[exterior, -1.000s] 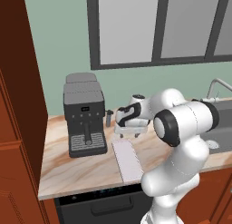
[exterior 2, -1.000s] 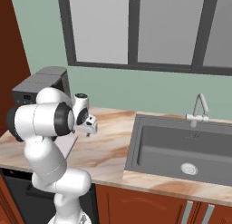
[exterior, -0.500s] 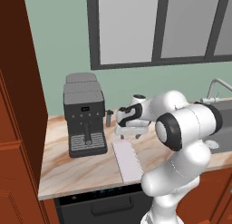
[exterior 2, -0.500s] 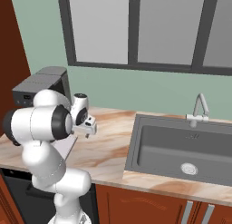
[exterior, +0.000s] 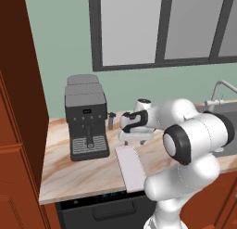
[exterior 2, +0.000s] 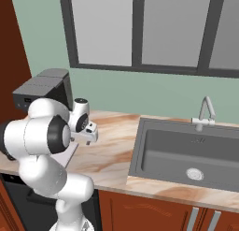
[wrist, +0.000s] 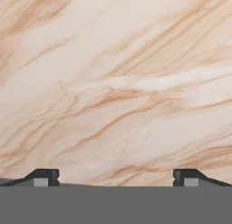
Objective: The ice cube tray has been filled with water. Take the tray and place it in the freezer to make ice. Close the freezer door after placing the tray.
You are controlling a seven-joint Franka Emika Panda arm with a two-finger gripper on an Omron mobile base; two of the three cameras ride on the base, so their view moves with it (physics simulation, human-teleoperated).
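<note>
While the hand [exterior: 134, 139] hovers above the marble worktop [exterior: 78, 170], its two fingers spread wide and holding nothing, the ice cube tray [exterior: 130, 165] lies flat on that worktop just below and in front of it. The tray's long axis runs from the back of the worktop toward the front edge, with its near end reaching that edge and its far end pointing at the hand; seen from the left base, it slants slightly to the right as it comes forward. It sits just to the right of the black coffee machine [exterior: 86, 117], apart from it. Whether water fills the tray is hard to tell, since its surface shows as a plain pale sheet.

From the right base, the arm's white elbow [exterior 2: 44, 134] covers most of the tray [exterior 2: 67, 154], leaving a pale sliver beside the hand [exterior 2: 87, 133]. The coffee machine [exterior 2: 42, 87] is partly hidden behind the arm there too.

Further right, the grey sink [exterior 2: 186, 155] is set into the worktop and holds no dishes, just its drain [exterior 2: 194, 174]; a tap [exterior 2: 205, 114] rises at its back rim. From the left base the sink [exterior: 229, 113] is cut off by the picture's edge.

Looking along the hand, the two dark fingertips [wrist: 43, 177] stand far apart over bare veined marble [wrist: 116, 82].
</note>
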